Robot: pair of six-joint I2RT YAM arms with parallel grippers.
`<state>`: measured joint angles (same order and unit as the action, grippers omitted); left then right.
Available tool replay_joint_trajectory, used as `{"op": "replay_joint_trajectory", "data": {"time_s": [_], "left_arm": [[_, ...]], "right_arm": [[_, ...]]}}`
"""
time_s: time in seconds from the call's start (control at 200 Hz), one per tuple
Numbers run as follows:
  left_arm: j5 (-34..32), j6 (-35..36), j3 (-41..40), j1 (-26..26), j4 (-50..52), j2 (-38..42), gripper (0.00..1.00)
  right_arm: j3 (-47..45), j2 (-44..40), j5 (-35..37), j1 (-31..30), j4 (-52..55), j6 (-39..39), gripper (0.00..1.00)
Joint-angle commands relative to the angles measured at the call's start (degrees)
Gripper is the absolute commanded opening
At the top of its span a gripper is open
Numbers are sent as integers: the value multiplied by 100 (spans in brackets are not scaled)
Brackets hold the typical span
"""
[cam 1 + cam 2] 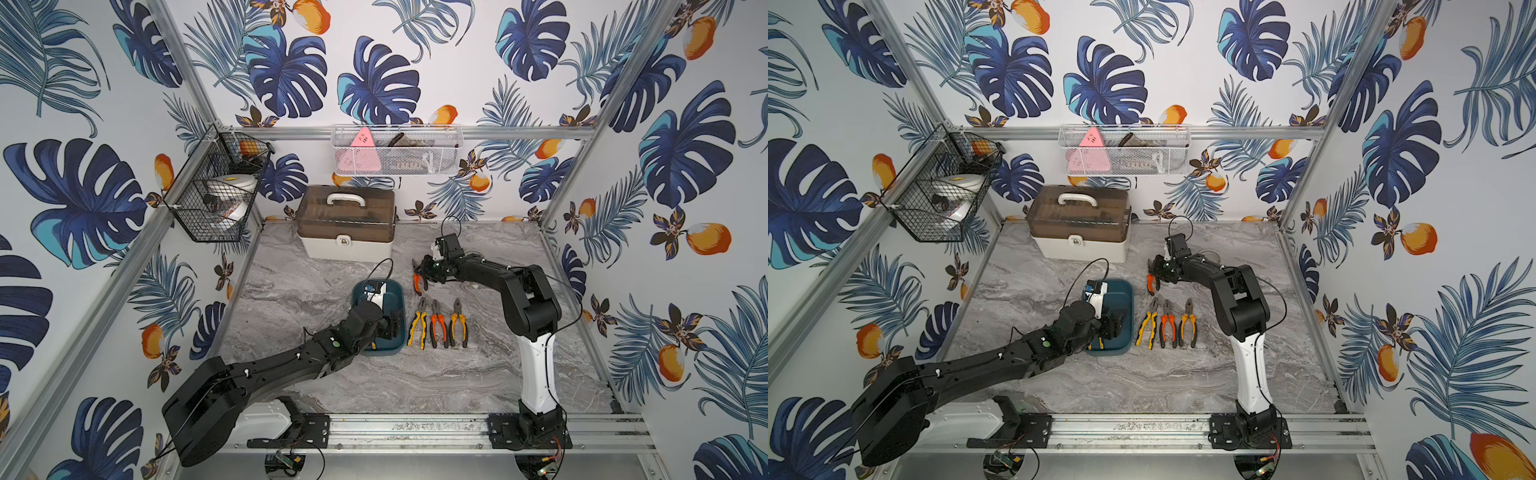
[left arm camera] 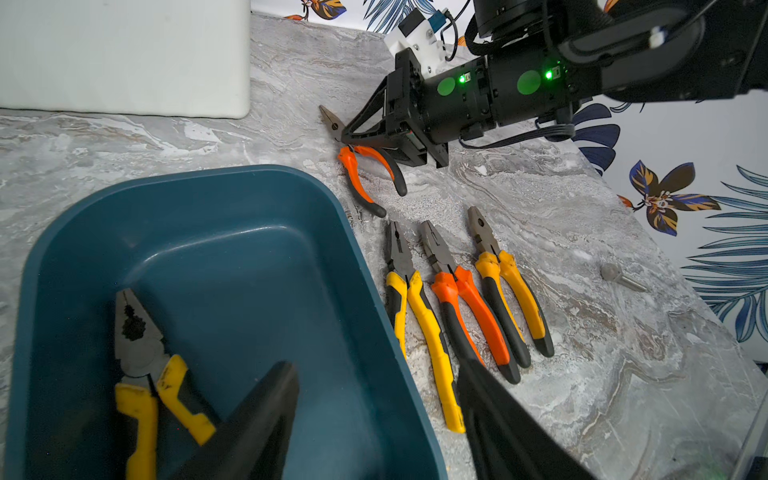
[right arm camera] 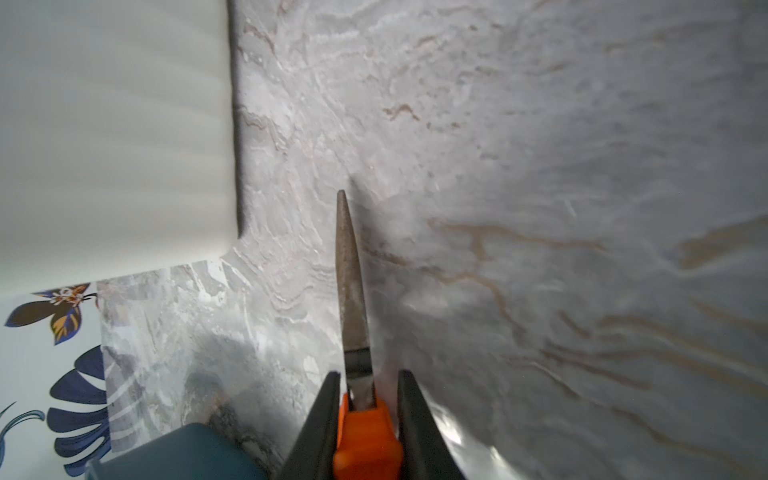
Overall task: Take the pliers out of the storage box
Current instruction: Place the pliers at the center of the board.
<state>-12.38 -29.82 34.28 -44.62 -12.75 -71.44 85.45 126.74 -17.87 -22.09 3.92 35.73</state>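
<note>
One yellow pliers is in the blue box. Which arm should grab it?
Left. The left end effector is open over the storage box, close to the yellow pliers. The right end effector is shut on the orange long-nose pliers, away from the box.

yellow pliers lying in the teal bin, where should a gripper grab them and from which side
Grip the yellow-handled pliers at the neck, where the grey head meets the handles, coming straight down from above. They lie flat on the floor of the storage box with their handles splayed, so the neck is probably the narrowest, firmest spot. The box walls would likely block a sideways approach.
</note>
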Motion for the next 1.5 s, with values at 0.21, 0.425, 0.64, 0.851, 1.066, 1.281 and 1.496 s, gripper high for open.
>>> {"op": "replay_joint_trajectory", "data": {"time_s": [0.21, 0.425, 0.64, 0.851, 1.066, 1.281, 1.496], "left_arm": [[-43, 113, 78, -6, 1, -25, 69], [-85, 134, 79, -11, 33, -10, 69], [-42, 126, 104, -7, 25, -54, 69], [-72, 119, 96, -9, 34, -51, 69], [-68, 144, 114, -10, 36, -72, 69], [-41, 128, 116, -4, 26, -127, 69], [-45, 141, 114, -4, 11, -90, 69]], "right_arm": [[-495, 257, 0, 98, -682, 737, 0], [-971, 146, 49, 95, -1220, 1026, 0], [-1189, -151, 182, 99, -1098, 861, 9], [-1213, -235, 214, 99, -916, 681, 26], [-1266, -368, 318, 93, -805, 599, 46], [-1051, -390, 296, 94, -570, 418, 51], [-562, -331, 209, 82, -174, 137, 66]]}}
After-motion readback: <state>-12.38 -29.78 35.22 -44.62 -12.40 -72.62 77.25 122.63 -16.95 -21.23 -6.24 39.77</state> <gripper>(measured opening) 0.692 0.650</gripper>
